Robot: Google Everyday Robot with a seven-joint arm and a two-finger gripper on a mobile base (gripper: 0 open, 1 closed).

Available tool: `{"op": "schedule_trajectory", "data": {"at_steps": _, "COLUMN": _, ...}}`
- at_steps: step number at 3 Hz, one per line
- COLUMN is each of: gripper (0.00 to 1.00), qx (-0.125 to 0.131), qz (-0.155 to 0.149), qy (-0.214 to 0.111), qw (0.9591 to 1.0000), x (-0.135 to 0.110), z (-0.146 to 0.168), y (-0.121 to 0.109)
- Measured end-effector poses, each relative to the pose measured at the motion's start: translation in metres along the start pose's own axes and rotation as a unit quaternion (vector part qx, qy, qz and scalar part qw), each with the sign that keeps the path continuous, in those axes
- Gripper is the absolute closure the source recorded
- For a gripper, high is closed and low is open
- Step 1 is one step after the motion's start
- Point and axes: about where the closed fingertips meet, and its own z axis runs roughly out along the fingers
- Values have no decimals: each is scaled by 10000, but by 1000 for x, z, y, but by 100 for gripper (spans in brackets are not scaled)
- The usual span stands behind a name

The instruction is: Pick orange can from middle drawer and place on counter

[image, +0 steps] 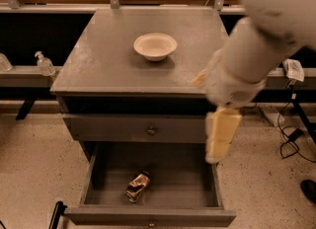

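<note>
Dull grey counter (98, 70), scuffed, carries one white bowl (155, 46), upright. Counter surface extends all round the bowl. Gripper (217, 151) hangs below and right of the bowl, past the counter's front edge.
</note>
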Motion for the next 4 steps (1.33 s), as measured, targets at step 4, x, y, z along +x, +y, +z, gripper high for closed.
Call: {"op": "schedule_trajectory", "data": {"at_steps": 4, "gripper": 0, "qx": -270, "qz": -2244, "qy": -499, "qw": 9729, "x": -119, "z": 143, "y": -24}}
